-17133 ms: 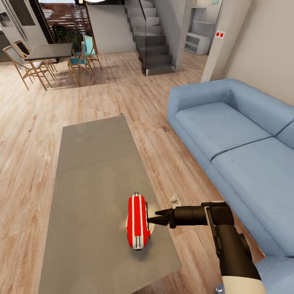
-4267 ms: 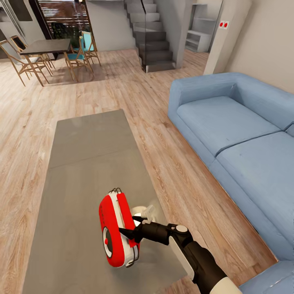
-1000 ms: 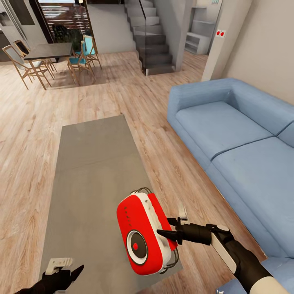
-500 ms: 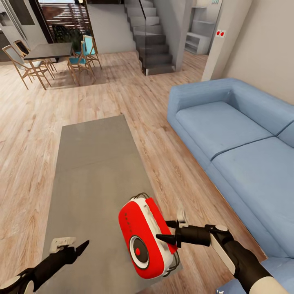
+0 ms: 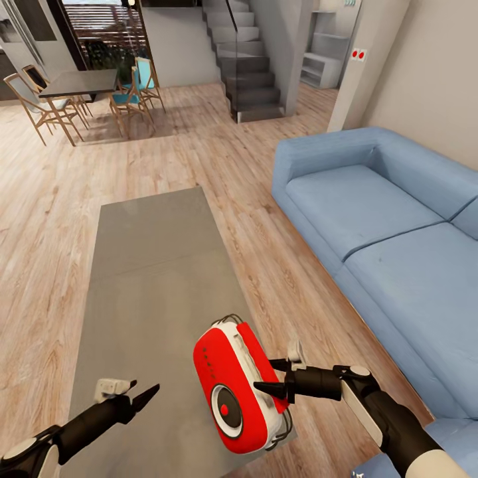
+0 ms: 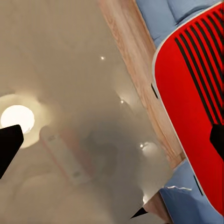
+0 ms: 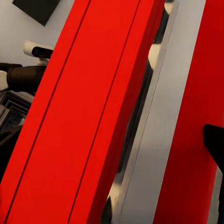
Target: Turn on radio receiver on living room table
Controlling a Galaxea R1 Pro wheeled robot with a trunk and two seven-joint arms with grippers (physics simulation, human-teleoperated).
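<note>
Since my right pincer [image 5: 269, 376] already had the radio receiver [image 5: 232, 392] clamped by its white-striped edge, lifted clear of the bench [image 5: 153, 279] and tilted so the dial [image 5: 226, 403] faced up toward me, the step in hand was really all about the other arm. My left pincer [image 5: 136, 395] hung over the near end of the bench, well apart from the radio, fingers spread a little with nothing between them. From the left wrist camera I could see the red slotted back of the radio [image 6: 196, 107] off to one side, with the blue sofa [image 6: 186, 9] behind it, so my read was that the approach line wasn't pointed at the dial. If I were giving advice: I reckoned the trick was to bring the left fingertip [image 5: 151, 392] across toward the dial face slowly and square-on, pressing along the line that pushes the radio into the right grip rather than sideways out of it. The hold looked like a pinch on a narrow edge, so a hard poke could probably twist the thing loose. Keeping the right arm dead quiet seemed the safest bet, and touching the red centre of the dial with one finger tip rather than both.
</note>
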